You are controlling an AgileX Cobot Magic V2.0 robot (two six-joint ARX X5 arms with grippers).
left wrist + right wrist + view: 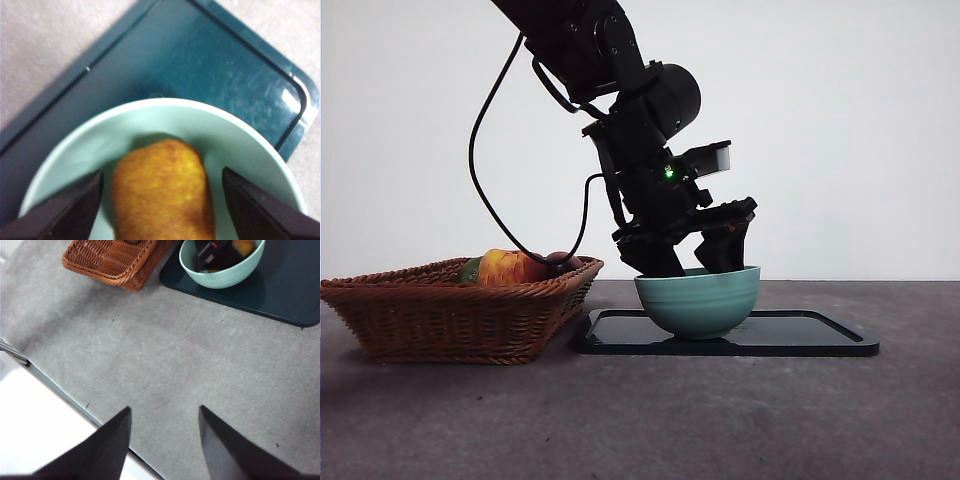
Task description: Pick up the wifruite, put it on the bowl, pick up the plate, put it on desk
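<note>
The orange-brown wifruite (160,192) lies inside the teal-green bowl (700,300). The bowl stands on the dark teal plate (800,335), which rests on the grey desk (620,420). My left gripper (692,258) reaches down into the bowl. In the left wrist view its jaws stand open on either side of the fruit, with a small gap on each side. The right wrist view shows the bowl (225,275), the plate (280,295) and the left gripper in the bowl. My right gripper (165,410) is open and empty above the desk's near part.
A brown wicker basket (460,305) stands just left of the plate, with a red-yellow apple (510,267) and a dark fruit (563,262) in it. The desk's edge (60,390) runs close under my right gripper.
</note>
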